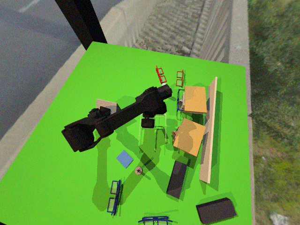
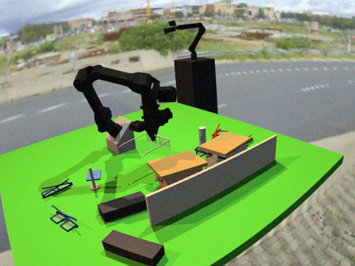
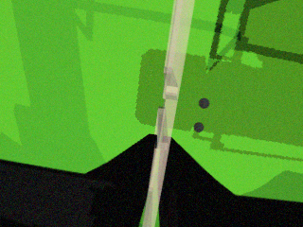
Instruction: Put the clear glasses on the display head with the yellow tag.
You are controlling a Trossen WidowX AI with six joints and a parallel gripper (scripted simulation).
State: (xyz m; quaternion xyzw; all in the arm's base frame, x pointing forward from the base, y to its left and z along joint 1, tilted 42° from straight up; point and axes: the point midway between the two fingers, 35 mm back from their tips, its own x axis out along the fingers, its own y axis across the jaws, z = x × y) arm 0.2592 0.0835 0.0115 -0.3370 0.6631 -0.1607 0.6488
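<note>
At the near edge of the green surface (image 1: 60, 181) (image 2: 258, 200) (image 3: 47, 71) lies a dark block (image 1: 216, 210) (image 2: 133, 247), with blue glasses (image 1: 154, 219) (image 2: 65, 219) to its left. Farther in, a second block (image 1: 177, 179) (image 2: 123, 207) lies beside the near end of a long upright board (image 1: 210, 135) (image 2: 212, 183); toward the left are folded blue glasses (image 1: 117, 193) (image 2: 57, 189), a peg (image 1: 138, 170) (image 2: 91, 178) and, just beyond it, a blue tile (image 1: 124, 159) (image 2: 96, 174). Past these, left of the board, two heads sit under orange panels: the near head (image 1: 174, 136) (image 2: 162, 182) has no glasses on, the far head (image 1: 182, 101) (image 2: 211, 160) has a blue pair at its face. I cannot tell which has the yellow tag. The tool (image 1: 153, 113) (image 2: 154, 139) (image 3: 158, 144) points down, nipped narrow on the front of the clear glasses (image 1: 166, 128) (image 2: 168, 143) (image 3: 182, 47), which hang above the surface, left of both heads and well apart from them, temples open. A grey cylinder (image 1: 163, 84) (image 2: 202, 136) stands farther right, with red glasses (image 1: 160, 75) (image 2: 217, 132) just beyond and brown glasses (image 1: 182, 78) (image 2: 250, 139) past the far head. Off the surface, farthest away, a black pedestal (image 2: 194, 82) carries another arm (image 2: 197, 38).
</note>
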